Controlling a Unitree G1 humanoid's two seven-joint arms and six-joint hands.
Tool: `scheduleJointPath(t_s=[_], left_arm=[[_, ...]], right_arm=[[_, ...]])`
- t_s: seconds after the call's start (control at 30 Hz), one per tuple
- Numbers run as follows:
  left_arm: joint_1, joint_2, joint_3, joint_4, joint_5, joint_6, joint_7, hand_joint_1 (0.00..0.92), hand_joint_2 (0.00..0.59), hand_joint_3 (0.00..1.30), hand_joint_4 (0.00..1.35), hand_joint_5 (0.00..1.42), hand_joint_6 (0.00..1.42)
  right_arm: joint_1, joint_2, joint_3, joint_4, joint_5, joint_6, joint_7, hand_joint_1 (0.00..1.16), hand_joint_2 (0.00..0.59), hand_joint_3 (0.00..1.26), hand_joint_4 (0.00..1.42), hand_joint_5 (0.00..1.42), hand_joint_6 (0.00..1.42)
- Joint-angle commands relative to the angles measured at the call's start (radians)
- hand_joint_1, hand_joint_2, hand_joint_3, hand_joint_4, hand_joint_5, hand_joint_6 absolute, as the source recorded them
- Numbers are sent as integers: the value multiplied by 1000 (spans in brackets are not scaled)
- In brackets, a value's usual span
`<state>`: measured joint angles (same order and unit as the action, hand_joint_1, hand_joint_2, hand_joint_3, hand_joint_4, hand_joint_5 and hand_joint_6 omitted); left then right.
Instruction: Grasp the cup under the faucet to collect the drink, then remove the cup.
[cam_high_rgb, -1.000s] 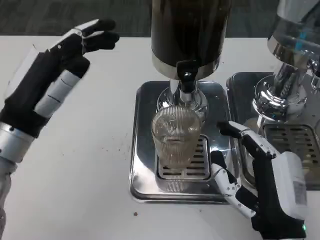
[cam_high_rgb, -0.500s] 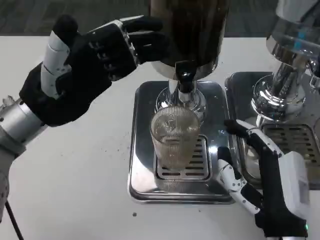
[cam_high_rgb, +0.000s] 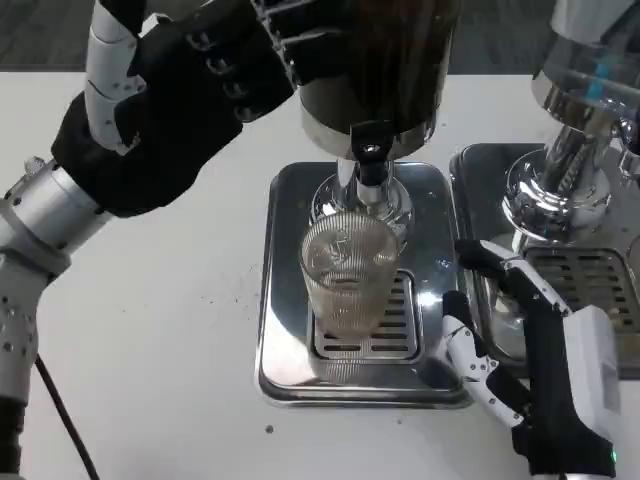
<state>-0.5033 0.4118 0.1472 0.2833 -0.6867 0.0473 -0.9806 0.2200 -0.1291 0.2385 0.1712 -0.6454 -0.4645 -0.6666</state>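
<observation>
Since the previous frame, the left hand (cam_high_rgb: 175, 100) has been raised against the dark dispenser (cam_high_rgb: 378, 70), fingers spread, nothing held. No writing can be read. The right hand (cam_high_rgb: 530, 370) is kept open (empty) beside the ribbed clear cup (cam_high_rgb: 350, 272), which stands under the faucet (cam_high_rgb: 371, 160) on the steel drip tray (cam_high_rgb: 285, 300).

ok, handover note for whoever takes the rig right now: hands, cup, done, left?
Left hand: raised beside the dark dispenser, fingers at its body, holding nothing.
Right hand: open, just right of the cup, not touching it.
Ribbed glass cup: upright on the drip tray grate, under the faucet.
Done: cup placed under the faucet.
Left: grip cup, dispense, remove cup. Fill level unclear.
</observation>
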Motion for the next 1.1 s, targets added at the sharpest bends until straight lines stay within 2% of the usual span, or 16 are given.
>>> scheduleJointPath(t_s=[0.03,0.47,1.1], left_arm=[[-41,-24,-17,39,29,36,-35,0,109,135,108,204,125],[-112,-72,-36,174,118,42,-92,0,100,92,55,148,91],[-150,-83,-73,322,288,-124,-154,0,91,161,105,170,90]], right_arm=[[0,9,-10,21,23,-18,-3,448,428,382,403,361,365],[20,24,-12,16,21,-22,-17,451,428,383,405,371,365],[23,43,-19,25,27,-34,-12,444,421,383,405,372,365]])
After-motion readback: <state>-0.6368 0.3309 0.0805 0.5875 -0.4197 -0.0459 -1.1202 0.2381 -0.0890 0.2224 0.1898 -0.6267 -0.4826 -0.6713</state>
